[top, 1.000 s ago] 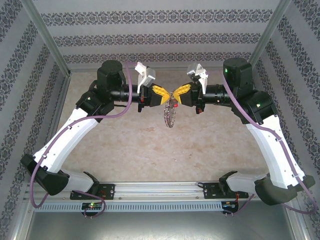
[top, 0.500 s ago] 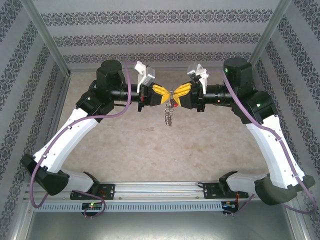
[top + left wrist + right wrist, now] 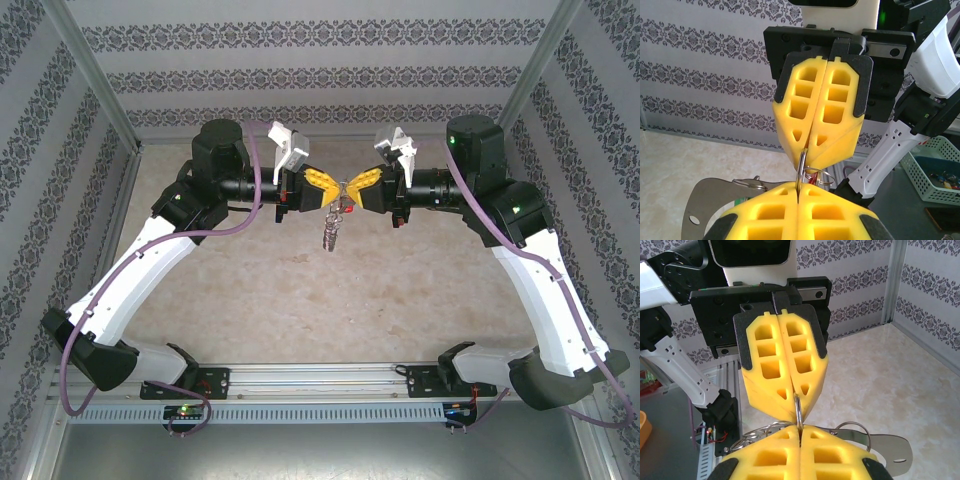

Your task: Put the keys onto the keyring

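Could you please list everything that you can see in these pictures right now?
keyring: one, grey with silvery rings, hanging from the meeting fingertips above the table's middle
keys: one red tag among the rings, just under the fingertips; the key itself too small to tell
table: one, beige
basket: one, green, off to the side behind the right arm
walls: patterned grey and white, around the table
left gripper: one, yellow fingers, shut on the keyring
right gripper: one, yellow fingers, shut on the keyring, tip to tip with the left

From above the keyring (image 3: 334,232) is too small to tell its parts apart; yellow fingers (image 3: 840,135) hide its pinched section
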Available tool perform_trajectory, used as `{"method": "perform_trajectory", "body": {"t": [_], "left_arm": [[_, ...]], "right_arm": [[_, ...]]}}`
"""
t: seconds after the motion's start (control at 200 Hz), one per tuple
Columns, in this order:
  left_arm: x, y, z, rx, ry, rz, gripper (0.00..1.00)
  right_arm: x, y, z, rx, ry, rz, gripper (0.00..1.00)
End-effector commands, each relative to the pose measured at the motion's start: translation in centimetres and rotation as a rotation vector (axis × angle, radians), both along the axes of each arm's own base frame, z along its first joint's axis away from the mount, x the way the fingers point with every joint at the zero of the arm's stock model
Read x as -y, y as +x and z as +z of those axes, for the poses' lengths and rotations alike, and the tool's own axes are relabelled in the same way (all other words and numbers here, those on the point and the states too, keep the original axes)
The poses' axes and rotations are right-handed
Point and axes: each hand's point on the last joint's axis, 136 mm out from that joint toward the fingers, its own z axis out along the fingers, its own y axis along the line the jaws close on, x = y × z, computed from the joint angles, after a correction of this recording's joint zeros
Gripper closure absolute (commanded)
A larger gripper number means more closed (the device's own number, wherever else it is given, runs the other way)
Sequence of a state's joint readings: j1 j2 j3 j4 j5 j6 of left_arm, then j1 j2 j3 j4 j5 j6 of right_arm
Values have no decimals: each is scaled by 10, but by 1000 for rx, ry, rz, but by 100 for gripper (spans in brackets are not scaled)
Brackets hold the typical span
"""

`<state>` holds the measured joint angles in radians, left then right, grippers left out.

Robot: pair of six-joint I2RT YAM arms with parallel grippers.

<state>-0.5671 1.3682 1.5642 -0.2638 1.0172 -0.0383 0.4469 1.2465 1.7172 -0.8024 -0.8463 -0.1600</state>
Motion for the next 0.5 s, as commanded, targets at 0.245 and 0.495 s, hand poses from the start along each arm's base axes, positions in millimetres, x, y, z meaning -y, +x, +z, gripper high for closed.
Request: {"method": "perform_trajectory", "body": {"t": [0.245, 0.495], "left_arm": [[-5, 2, 3, 68, 12, 30, 87], [-13, 13, -14, 89, 136, 116, 77]], "right_arm": [[4, 8, 2, 41, -24, -42, 100], [3, 13, -19, 36, -155, -68, 100]]}}
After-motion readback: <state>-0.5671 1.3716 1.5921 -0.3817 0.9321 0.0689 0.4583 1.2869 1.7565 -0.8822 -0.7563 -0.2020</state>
